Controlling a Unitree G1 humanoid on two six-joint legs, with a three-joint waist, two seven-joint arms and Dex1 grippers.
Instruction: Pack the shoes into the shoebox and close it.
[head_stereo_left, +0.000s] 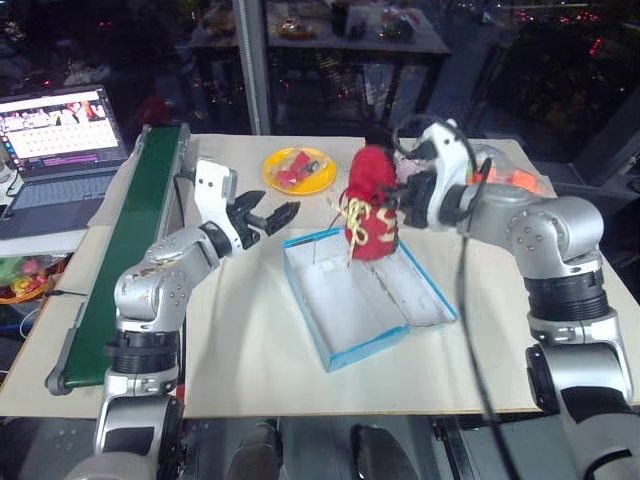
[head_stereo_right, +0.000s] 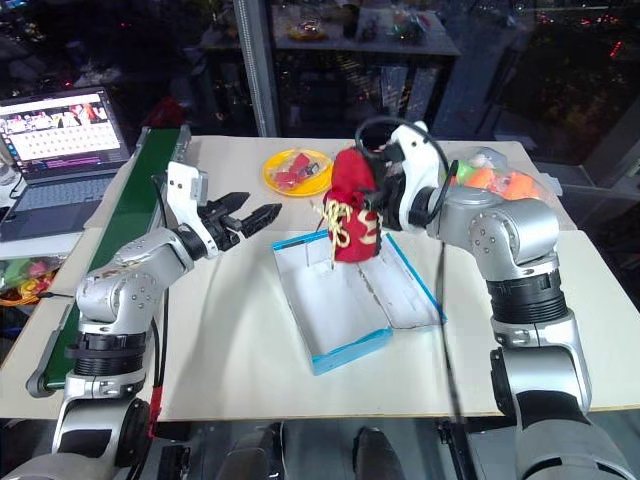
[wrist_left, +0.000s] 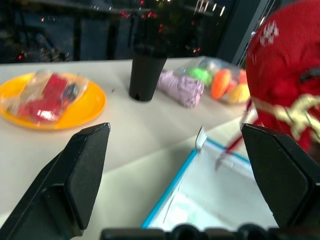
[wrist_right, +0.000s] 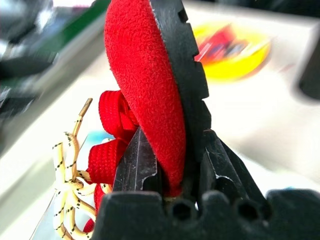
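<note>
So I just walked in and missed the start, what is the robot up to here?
The right gripper has its fingers shut on a soft red fabric shoe with yellow laces, holding it over the open light blue cardboard shoebox, whose white inside looks empty. The left gripper is open beside the box, holding nothing.

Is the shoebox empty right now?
Empty: the shoebox shows a bare white inside; one shoe hangs above it in the right gripper.
</note>
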